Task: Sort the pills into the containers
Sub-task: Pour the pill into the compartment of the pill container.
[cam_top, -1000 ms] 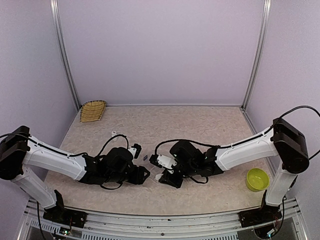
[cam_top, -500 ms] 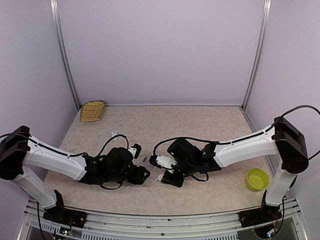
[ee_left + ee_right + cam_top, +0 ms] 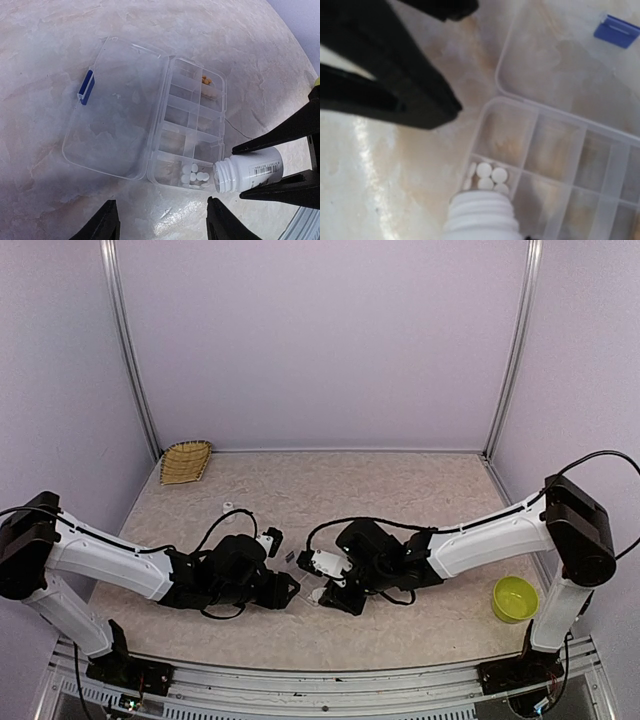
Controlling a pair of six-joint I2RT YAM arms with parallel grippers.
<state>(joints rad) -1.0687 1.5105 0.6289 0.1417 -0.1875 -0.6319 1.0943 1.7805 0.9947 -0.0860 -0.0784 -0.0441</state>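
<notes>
The clear organizer box (image 3: 192,132) lies with its lid (image 3: 117,107) folded open; its cells are the containers. Several white pills (image 3: 194,175) sit in the near corner cell, also seen as white pills (image 3: 489,173). A few orange pills (image 3: 206,80) lie in a far cell. My right gripper (image 3: 239,172) is shut on a white bottle (image 3: 252,170), tipped on its side with its open mouth (image 3: 482,210) at the rim of the white-pill cell. My left gripper (image 3: 162,222) hovers open over bare table just in front of the box, holding nothing.
A yellow-green bowl (image 3: 514,599) stands at the right front. A woven basket (image 3: 187,461) sits in the back left corner, and a small white cap (image 3: 228,505) lies behind the left arm. Both arms meet low at the table's middle front.
The right arm's wrist has stayed in place with the bottle. The left arm and both jaws stand as before.
</notes>
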